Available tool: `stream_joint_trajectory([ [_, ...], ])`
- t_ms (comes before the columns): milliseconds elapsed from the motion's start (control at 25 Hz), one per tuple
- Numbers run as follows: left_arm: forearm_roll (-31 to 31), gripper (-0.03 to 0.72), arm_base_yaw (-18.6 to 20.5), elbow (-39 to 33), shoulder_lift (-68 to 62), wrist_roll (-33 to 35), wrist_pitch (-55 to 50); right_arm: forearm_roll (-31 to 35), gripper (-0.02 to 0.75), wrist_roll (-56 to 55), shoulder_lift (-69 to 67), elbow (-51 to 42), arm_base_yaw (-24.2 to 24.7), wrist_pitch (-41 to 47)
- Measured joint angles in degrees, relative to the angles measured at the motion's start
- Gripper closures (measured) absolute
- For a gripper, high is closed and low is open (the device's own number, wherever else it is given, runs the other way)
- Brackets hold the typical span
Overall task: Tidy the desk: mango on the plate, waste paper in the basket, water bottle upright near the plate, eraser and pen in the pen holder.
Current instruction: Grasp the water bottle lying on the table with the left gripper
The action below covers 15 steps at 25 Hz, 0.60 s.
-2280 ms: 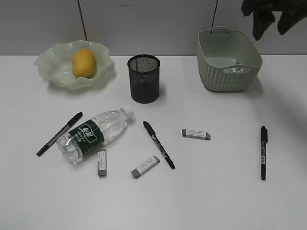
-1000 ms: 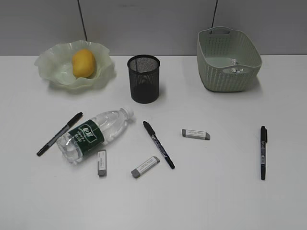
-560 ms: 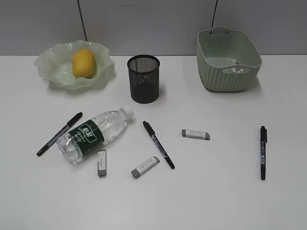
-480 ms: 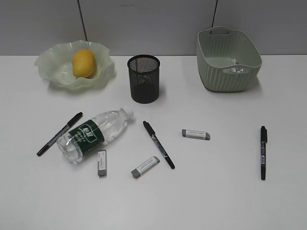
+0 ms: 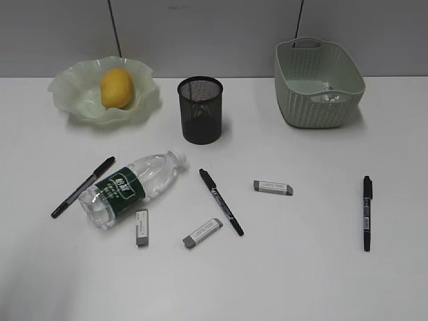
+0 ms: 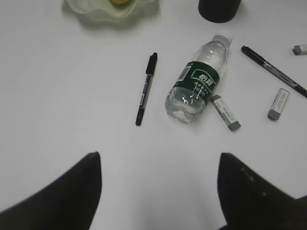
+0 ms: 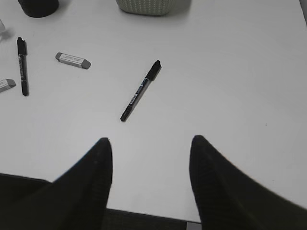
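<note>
Bottle (image 6: 197,79) lying ahead of your left fingers (image 6: 72,191), standing apart, empty: slippery, rolls; take mid-label. Right fingers (image 7: 91,177) apart too.

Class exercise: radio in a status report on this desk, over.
Both jaws open, empty, high over desk. Mango on plate; water bottle lying flat; pens, erasers loose. Nothing in the way.

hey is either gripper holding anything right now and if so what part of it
Nothing is held. The left gripper and right gripper both hang above bare desk with open, empty jaws.
</note>
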<state>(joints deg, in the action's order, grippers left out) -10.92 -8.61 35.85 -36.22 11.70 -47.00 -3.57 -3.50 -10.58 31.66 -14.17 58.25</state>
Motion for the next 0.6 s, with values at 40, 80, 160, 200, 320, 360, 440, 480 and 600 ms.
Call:
stream_joint_trajectory([
  [40, -0.6, 0.109, 0.0, 1.0, -2.9, 0.9, 0.9, 0.0, 0.321, 0.0, 0.0, 0.0, 0.0, 0.0],
  [80, -1.4, 0.106, 0.0, 2.0, -6.4, 2.2, 1.7, 0.0, 0.321, 0.0, 0.0, 0.0, 0.0, 0.0],
  [160, -2.8, 0.101, -0.2, 4.7, -14.4, 5.0, 2.7, 0.0, 0.321, 0.0, 0.0, 0.0, 0.0, 0.0],
  [200, -3.0, 0.098, -0.6, 6.1, -17.0, 5.8, 2.8, 0.0, 0.323, 0.0, 0.0, 0.0, 0.0, 0.0],
  [320, -3.1, 0.094, -2.8, 12.1, -25.2, 7.1, 2.5, 0.0, 0.323, 0.0, 0.0, 0.0, 0.0, 0.0],
  [360, -2.8, 0.092, -3.9, 13.9, -28.2, 7.2, 2.1, 0.0, 0.324, 0.0, 0.0, 0.0, 0.0, 0.0],
  [440, -2.5, 0.091, -6.1, 18.1, -33.7, 7.4, 1.9, 0.0, 0.324, 0.0, 0.0, 0.0, 0.0, 0.0],
  [480, -2.3, 0.091, -7.4, 20.1, -35.9, 7.4, 1.9, 0.0, 0.324, 0.0, 0.0, 0.0, 0.0, 0.0],
  [600, -1.3, 0.090, -11.0, 26.3, -43.5, 7.5, 0.0, 0.0, 0.324, 0.0, 0.0, 0.0, 0.0, 0.0],
])
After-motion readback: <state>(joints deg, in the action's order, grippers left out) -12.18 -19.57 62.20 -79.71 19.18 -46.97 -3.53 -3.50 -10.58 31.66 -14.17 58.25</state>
